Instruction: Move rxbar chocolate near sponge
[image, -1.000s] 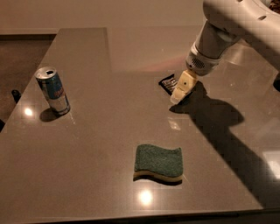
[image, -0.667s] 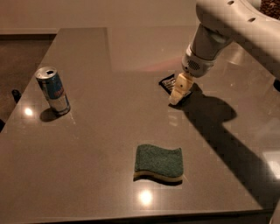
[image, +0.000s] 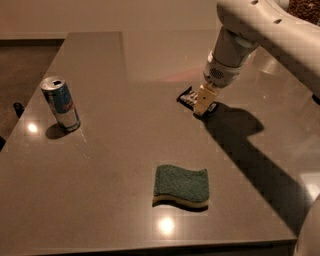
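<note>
A grey table (image: 115, 150) with three things on it.
The can (image: 60, 104) stands at the left. The sponge (image: 181, 185) lies flat near the front edge. The black bar (image: 188, 97) lies farther back on the right, with the gripper (image: 203, 104) right at it.

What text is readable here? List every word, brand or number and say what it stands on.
Nothing can be read as words.
On the can: blue and silver markings, too blurred to read.
On the snack bar: pale marks on the black wrapper, too small to read; the gripper sits over its right end.
On the sponge: no text.
On the table: no text.
</note>
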